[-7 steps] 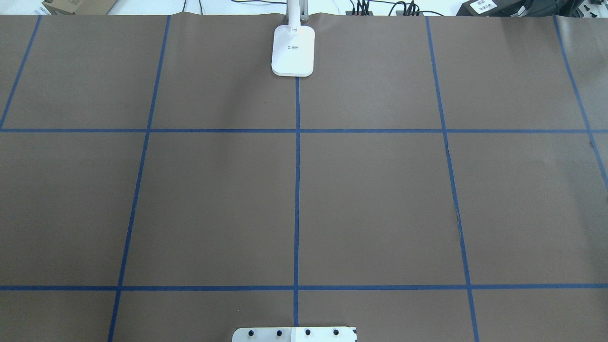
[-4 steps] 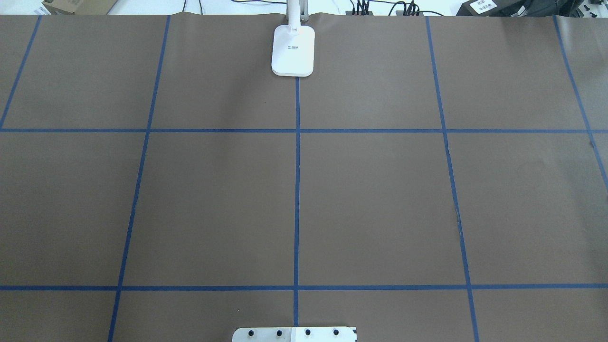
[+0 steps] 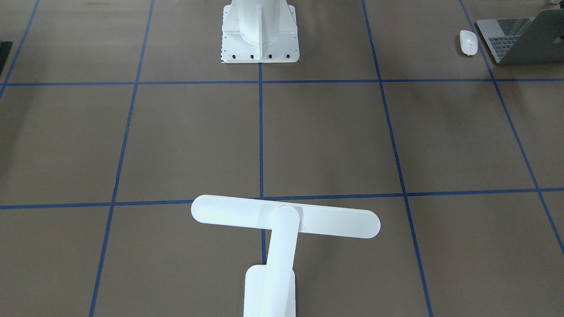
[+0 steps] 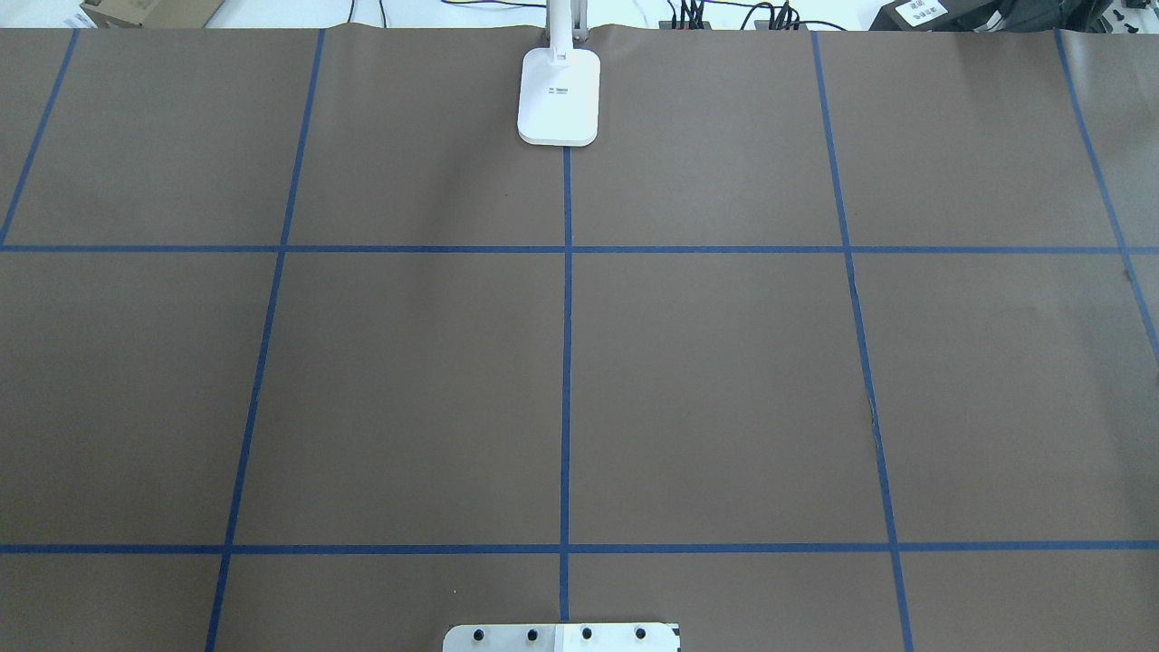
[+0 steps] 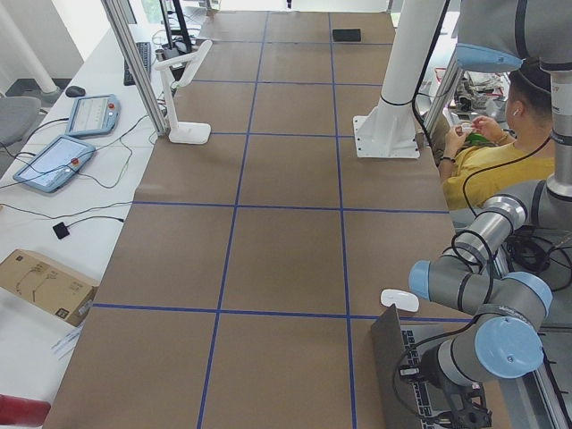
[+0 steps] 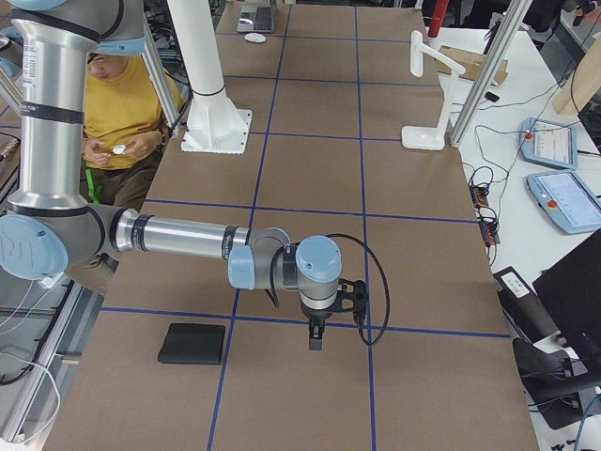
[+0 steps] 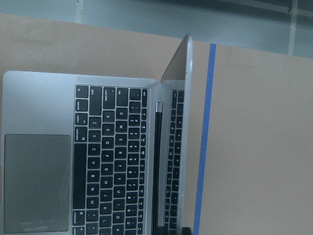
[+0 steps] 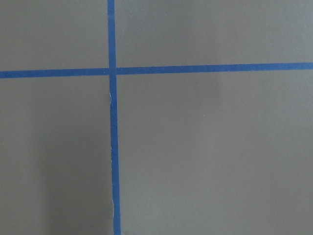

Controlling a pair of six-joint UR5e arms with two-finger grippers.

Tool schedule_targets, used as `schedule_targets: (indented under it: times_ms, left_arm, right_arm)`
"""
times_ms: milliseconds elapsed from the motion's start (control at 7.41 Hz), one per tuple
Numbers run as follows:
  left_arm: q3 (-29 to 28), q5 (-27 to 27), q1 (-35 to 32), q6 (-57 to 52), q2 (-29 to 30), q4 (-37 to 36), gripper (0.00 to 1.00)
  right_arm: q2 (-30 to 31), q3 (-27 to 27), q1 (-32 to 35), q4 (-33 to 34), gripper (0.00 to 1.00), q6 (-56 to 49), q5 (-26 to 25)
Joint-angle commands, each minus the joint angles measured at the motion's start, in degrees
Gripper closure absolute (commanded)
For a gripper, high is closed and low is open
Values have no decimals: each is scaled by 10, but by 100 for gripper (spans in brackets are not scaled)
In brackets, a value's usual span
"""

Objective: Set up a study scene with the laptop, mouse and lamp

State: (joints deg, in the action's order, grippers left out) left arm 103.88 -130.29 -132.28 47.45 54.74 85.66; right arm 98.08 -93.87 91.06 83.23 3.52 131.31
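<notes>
The grey laptop (image 3: 502, 44) stands open at the table's edge on my left side, with the white mouse (image 3: 468, 42) beside it. The left wrist view looks straight down on the laptop's keyboard (image 7: 112, 161). The white lamp (image 3: 282, 220) stands at the far middle edge; its base shows in the overhead view (image 4: 559, 95). My left gripper (image 5: 456, 416) hangs just above the laptop (image 5: 389, 366); I cannot tell whether it is open. My right gripper (image 6: 315, 340) points down over bare table near a tape crossing; I cannot tell its state either.
A flat black mat (image 6: 192, 343) lies on the table at my right end. The white robot pedestal (image 3: 260, 31) stands at the near middle edge. Blue tape lines grid the brown table. A person in yellow (image 6: 122, 103) sits behind the robot.
</notes>
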Motion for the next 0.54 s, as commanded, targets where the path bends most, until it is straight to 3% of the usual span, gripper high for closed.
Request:
schedule_targets:
  times_ms: [0,405]
  left_arm:
    - [5,-7,0,0,8,2,100]
    - [6,-40,0,6,45,-4,100]
  right_arm:
    - [0,0,-1,0,0,0,0]
    - [-2,-1,-2,-1,0,0,0]
